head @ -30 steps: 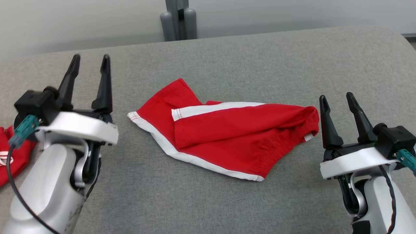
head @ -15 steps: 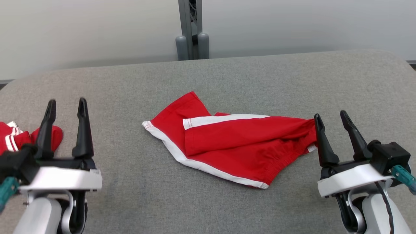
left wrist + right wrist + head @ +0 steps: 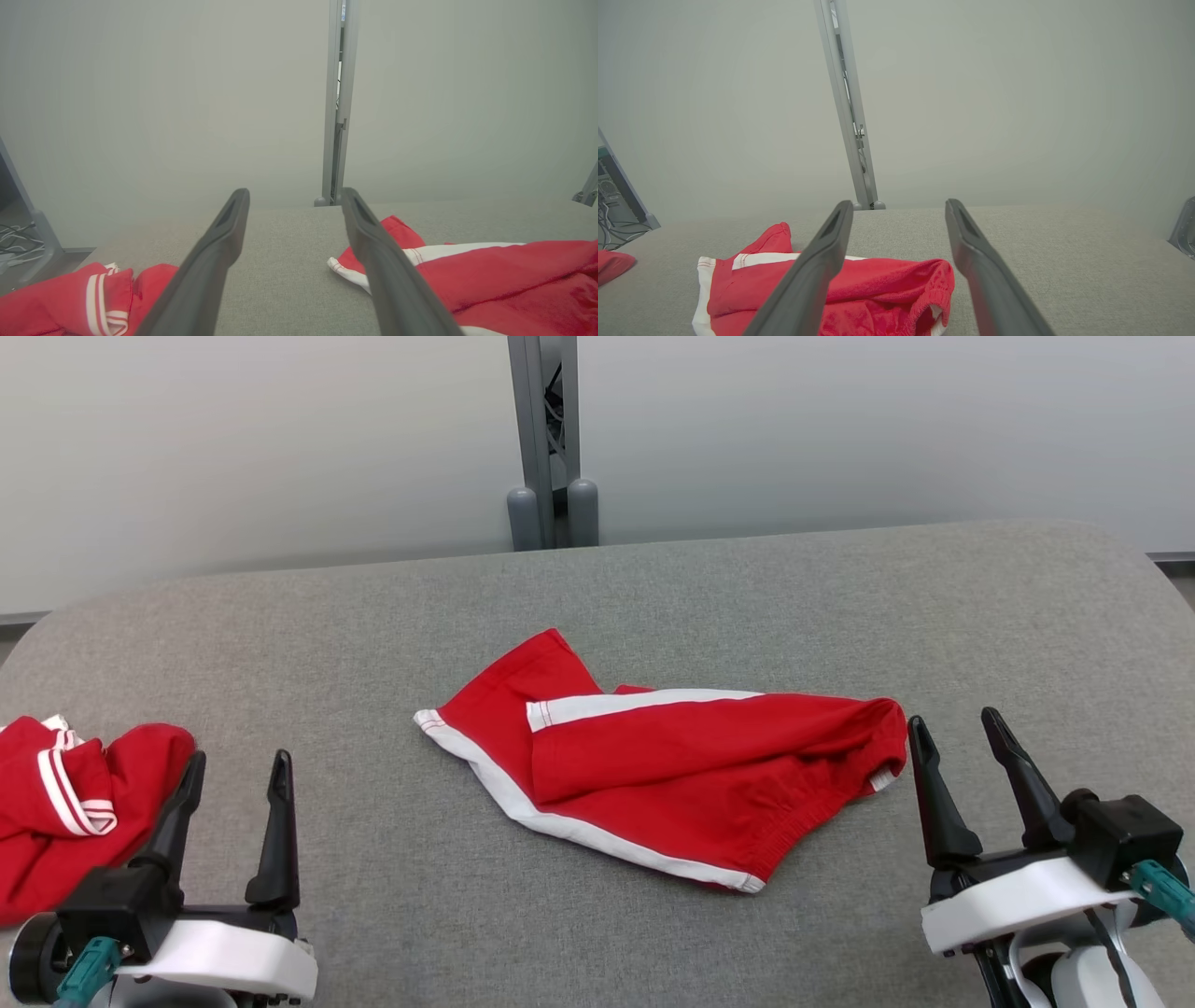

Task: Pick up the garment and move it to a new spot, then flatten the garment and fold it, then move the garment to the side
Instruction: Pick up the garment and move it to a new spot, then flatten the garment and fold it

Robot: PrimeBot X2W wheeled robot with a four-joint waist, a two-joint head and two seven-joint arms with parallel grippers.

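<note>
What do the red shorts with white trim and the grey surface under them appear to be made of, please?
The red shorts with white trim: soft matte knit fabric, perhaps cotton; it creases and has a gathered elastic waistband. The grey surface: matte woven cloth with a flecked texture, likely upholstery over padding, given its rounded corners.

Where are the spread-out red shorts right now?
In the head view the red shorts lie at the middle of the grey table, waistband end close to the right gripper.
</note>
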